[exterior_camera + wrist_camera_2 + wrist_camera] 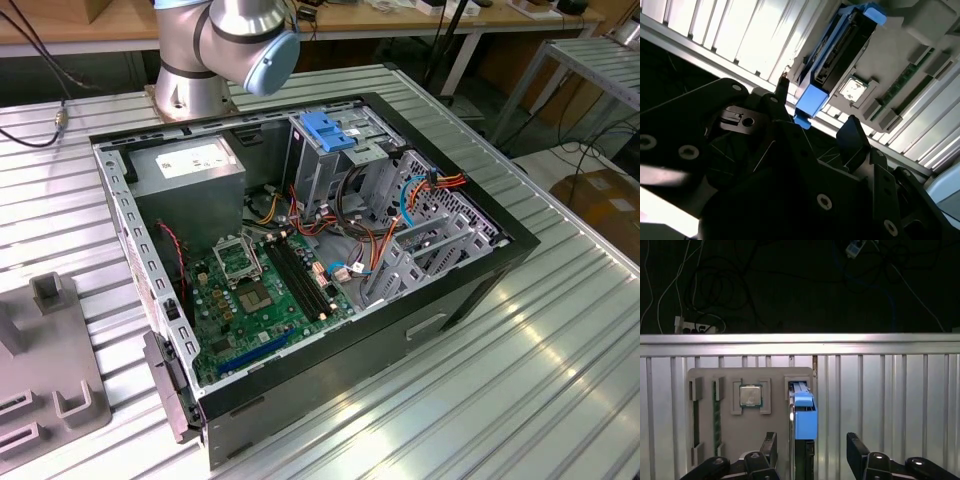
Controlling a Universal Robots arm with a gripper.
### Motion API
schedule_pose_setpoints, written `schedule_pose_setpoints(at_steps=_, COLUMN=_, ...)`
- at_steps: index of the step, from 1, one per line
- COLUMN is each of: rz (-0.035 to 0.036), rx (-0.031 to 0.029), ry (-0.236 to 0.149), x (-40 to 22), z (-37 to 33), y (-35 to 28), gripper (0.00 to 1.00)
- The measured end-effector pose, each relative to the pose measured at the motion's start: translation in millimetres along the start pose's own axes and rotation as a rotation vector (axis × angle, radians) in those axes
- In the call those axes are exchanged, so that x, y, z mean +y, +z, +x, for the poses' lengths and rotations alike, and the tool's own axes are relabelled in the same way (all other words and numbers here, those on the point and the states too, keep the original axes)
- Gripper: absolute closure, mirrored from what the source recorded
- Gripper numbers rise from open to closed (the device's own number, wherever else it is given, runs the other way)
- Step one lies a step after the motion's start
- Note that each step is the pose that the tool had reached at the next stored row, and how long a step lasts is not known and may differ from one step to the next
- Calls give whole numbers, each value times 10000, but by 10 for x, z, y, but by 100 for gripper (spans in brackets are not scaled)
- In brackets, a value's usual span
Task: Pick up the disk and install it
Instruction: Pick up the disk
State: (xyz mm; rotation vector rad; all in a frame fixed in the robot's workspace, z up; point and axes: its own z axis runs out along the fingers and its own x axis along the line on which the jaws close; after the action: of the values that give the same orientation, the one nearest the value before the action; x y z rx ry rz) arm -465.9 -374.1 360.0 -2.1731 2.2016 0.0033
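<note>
The disk (803, 415) stands on edge in a slot of the grey holder (710, 377), just beside a chip (750, 395). The gripper (811, 442) is part open and empty, with its fingers (856, 452) set either side of the disk and apart from it.

The disk is judged rigid, dense, smooth-faced and sensitive to shock. Hold is best taken across the flat faces, by the blue frame (809, 97).

The slot walls lie close, so side room is judged slight; free room is straight out of the slot. The open case (400, 340) lies to the exterior view's right of the holder (50, 400).
</note>
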Motion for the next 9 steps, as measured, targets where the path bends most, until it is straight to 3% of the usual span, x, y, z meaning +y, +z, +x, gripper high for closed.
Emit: schedule_pose_setpoints(at_steps=9, rz=-48, rx=-1, ry=-8, x=25, z=23, y=179, gripper=34)
